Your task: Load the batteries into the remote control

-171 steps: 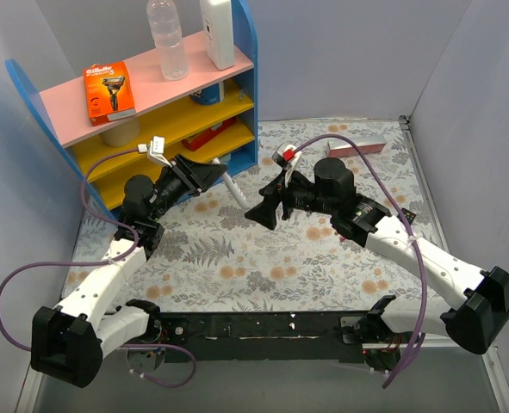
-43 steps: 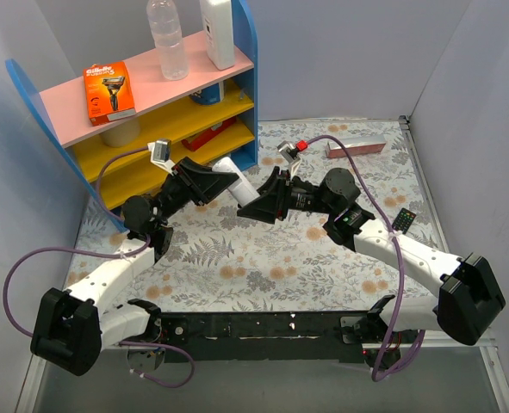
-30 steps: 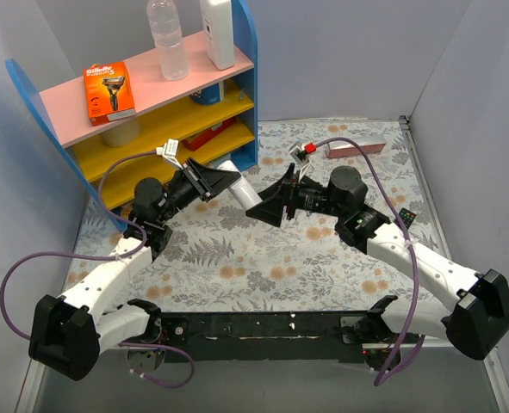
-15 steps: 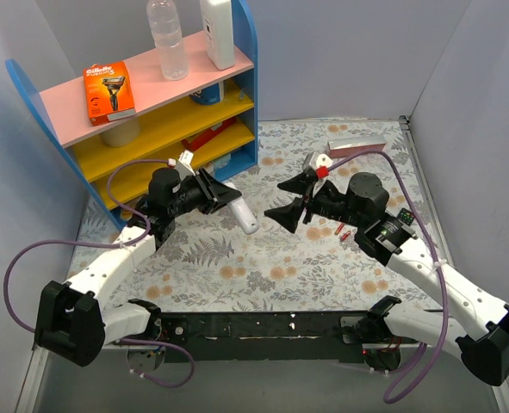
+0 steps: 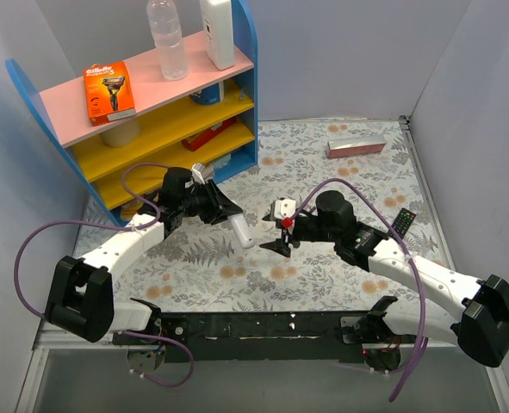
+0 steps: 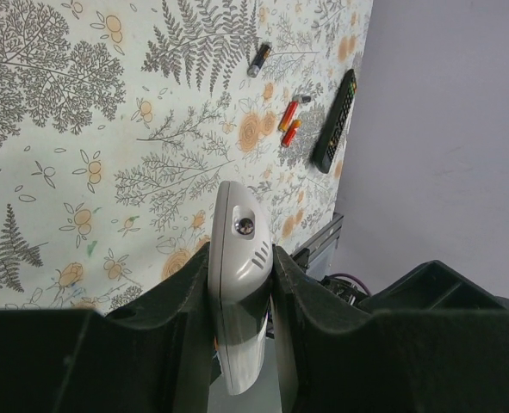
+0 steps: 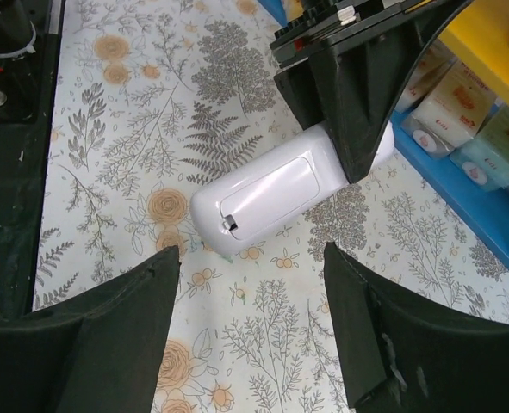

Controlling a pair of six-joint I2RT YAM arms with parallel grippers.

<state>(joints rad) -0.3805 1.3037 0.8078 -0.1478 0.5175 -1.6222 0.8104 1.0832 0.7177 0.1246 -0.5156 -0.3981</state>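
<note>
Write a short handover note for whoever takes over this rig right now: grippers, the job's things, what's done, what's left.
Left gripper: shut on the white remote, its back turned toward the right gripper.
Right gripper: open, empty, facing that back.
Two red batteries and a dark battery lie loose on the table beside a black remote.
Done: remote gripped.
Left: battery cover looks closed; open it, load the cells.

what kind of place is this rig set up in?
Probably a lab test cell dressed as a home: plain grey walls, a floral tablecloth, and a toy-coloured shelf holding a razor pack and a bottle.
</note>
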